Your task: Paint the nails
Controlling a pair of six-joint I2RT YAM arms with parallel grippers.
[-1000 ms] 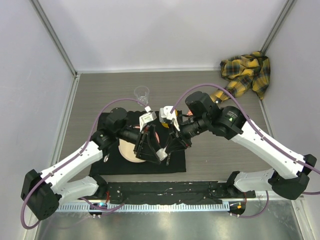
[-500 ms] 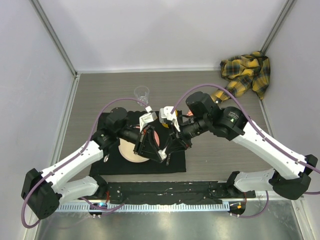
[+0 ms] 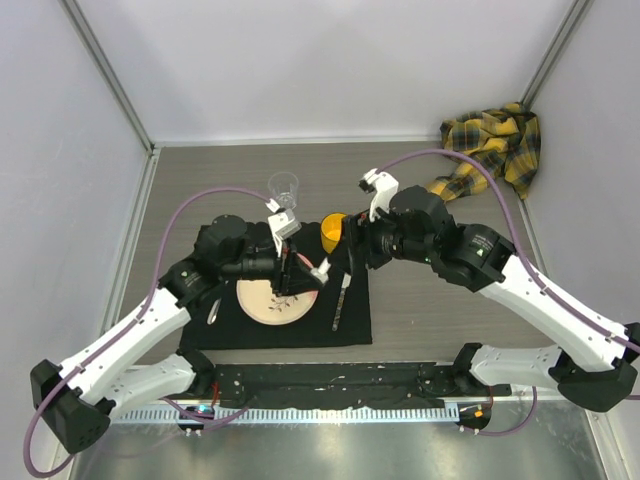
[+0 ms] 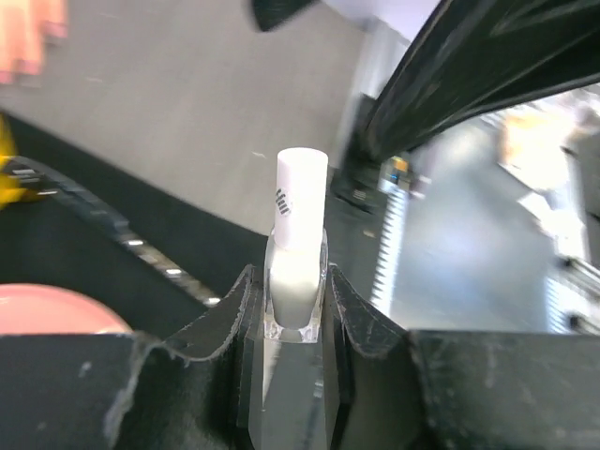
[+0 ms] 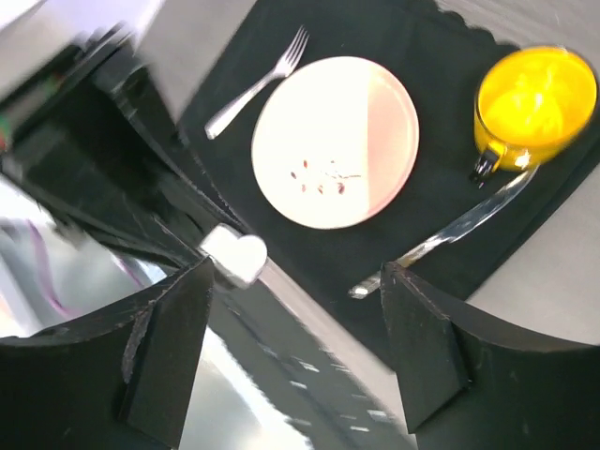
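The left gripper [image 4: 295, 314] pinched the white-capped bottle [image 4: 298, 234] at centre frame; the right gripper [image 5: 295, 337] hung spread. The nails [image 4: 28, 42] (blurred) lay upper left of the left wrist view. The bottle probably needed steadying upright for uncapping

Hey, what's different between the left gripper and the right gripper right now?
The left gripper is shut on a small white-capped bottle; the right gripper is open and holds nothing. From above, the left gripper overlaps the plate, while the right gripper sits beside the yellow cup. Both have black fingers and hang over the black mat.
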